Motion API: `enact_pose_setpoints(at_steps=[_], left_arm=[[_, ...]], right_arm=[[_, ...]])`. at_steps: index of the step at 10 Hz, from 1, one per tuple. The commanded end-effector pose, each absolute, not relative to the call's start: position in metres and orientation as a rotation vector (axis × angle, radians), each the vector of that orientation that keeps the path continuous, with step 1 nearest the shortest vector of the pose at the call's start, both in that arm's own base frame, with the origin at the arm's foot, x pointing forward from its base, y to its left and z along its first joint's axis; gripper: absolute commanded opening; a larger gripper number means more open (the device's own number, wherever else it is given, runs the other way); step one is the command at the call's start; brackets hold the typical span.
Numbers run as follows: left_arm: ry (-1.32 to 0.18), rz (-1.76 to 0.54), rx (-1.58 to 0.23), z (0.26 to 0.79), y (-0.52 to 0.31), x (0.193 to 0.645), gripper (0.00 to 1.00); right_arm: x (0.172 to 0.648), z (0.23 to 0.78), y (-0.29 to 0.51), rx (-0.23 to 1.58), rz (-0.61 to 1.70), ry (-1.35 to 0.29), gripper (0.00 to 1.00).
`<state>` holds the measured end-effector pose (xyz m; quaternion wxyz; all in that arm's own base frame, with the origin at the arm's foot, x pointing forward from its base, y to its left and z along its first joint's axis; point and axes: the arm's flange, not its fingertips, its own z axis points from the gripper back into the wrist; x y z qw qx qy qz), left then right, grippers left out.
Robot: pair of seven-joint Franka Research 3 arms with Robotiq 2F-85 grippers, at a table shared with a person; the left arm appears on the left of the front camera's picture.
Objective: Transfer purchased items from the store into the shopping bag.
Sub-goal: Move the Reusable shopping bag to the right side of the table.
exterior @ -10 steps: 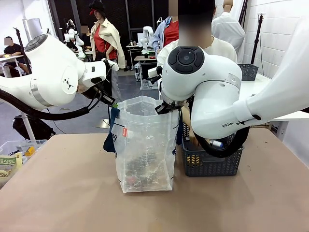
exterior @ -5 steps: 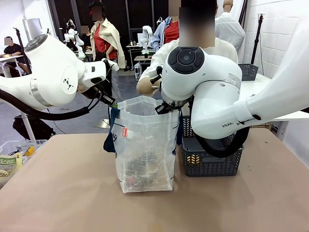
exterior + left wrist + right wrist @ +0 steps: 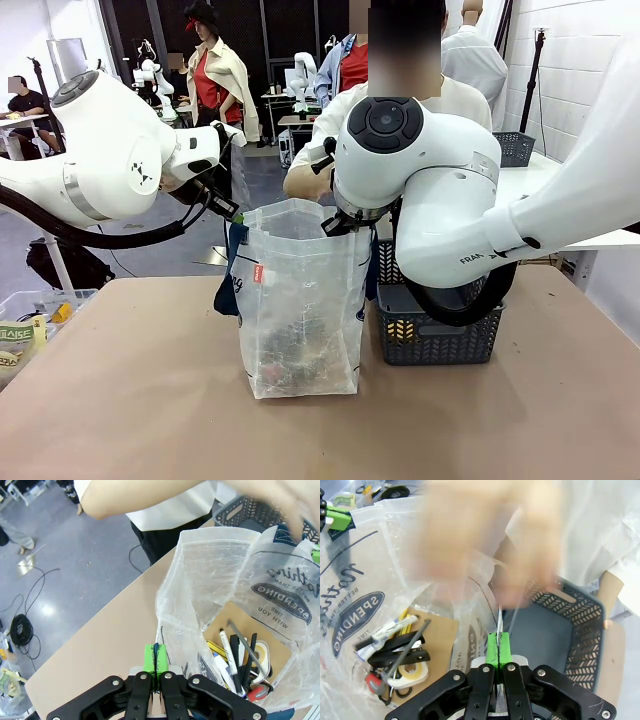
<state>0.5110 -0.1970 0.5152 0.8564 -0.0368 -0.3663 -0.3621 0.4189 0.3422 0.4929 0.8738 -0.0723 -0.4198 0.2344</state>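
Two pinch bag (image 3: 300, 300) rim — L gripper (image 3: 156, 661), R gripper (image 3: 498, 647) (hand (image 3: 485, 540) blurred)

You have the tall frosted translucent plastic shopping bag (image 3: 300, 310) standing upright on the tan table (image 3: 120, 400), mouth open, stationery (image 3: 235, 655) inside.

A dark grey lattice basket (image 3: 437, 338) stands on the tan table (image 3: 140, 420), right of its middle. At the table's left edge, a clear plastic bin (image 3: 45, 300) holds printed packets (image 3: 12, 338). Farther back, a second dark basket (image 3: 515, 148) sits on a white table (image 3: 522, 182). Black cables (image 3: 20, 630) coil on the grey floor (image 3: 75, 570).
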Motion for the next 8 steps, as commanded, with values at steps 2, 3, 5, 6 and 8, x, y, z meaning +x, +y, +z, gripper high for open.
enact_pose_setpoints(at_steps=[2, 3, 5, 6, 8], left_arm=[[-0.771, -0.76, -0.078, 0.5191, -0.1983, 0.5135, 0.0], [-0.771, -0.76, -0.078, 0.5191, -0.1983, 0.5135, 0.0], [-0.771, -0.76, -0.078, 0.5191, -0.1983, 0.5135, 0.0], [-0.771, -0.76, -0.078, 0.5191, -0.1983, 0.5135, 0.0], [-0.771, -0.76, -0.078, 0.5191, -0.1983, 0.5135, 0.0]], right_arm=[[0.4186, 0.4966, 0.3413, -0.139, 0.486, -0.865, 0.0], [0.4186, 0.4966, 0.3413, -0.139, 0.486, -0.865, 0.0], [0.4186, 0.4966, 0.3413, -0.139, 0.486, -0.865, 0.0], [0.4186, 0.4966, 0.3413, -0.139, 0.486, -0.865, 0.0], [0.4186, 0.4966, 0.3413, -0.139, 0.486, -0.865, 0.0]])
